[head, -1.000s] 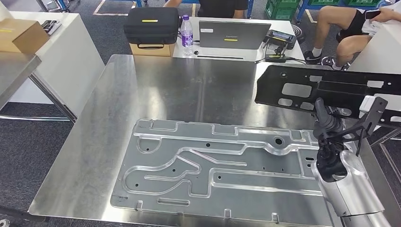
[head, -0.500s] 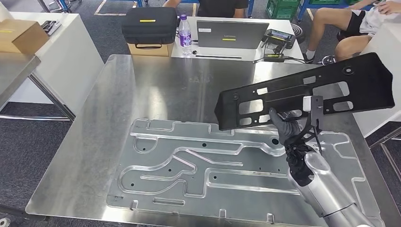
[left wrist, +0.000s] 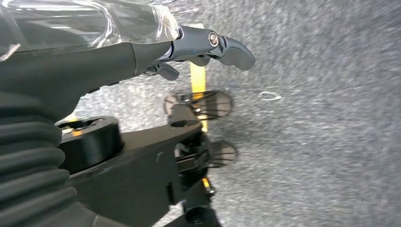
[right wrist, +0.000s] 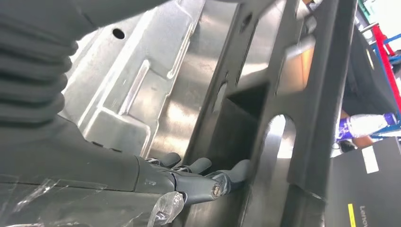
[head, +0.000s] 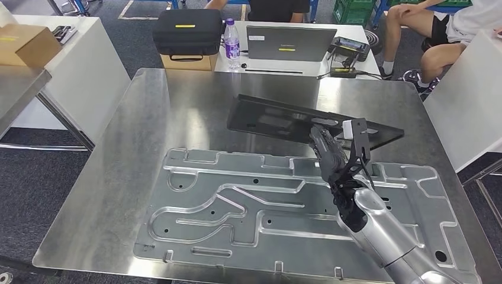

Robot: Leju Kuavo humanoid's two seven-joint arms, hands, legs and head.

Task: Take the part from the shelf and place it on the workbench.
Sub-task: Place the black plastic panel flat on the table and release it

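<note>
The part is a long black perforated panel [head: 278,121]. It lies nearly flat, low over the far half of the steel workbench [head: 118,171], just beyond the stamped metal plate [head: 237,201]. My right hand [head: 331,158] grips its near edge toward the right end. In the right wrist view its fingers [right wrist: 201,182] hook into the black panel [right wrist: 302,94] above the stamped plate [right wrist: 132,94]. I cannot tell whether the panel touches the bench. My left hand [left wrist: 198,45] hangs over grey floor with its fingers apart and nothing in it.
Behind the workbench a white table carries a black case [head: 189,29], a bottle [head: 231,36], a laptop [head: 292,42] and a charger. A person [head: 438,29] sits at the back right. A cardboard box [head: 26,42] stands on a white table at the left.
My right arm has swung the black panel from high at the right edge leftward and down. The panel has gone from tilted in the air to nearly flat over the bench.
</note>
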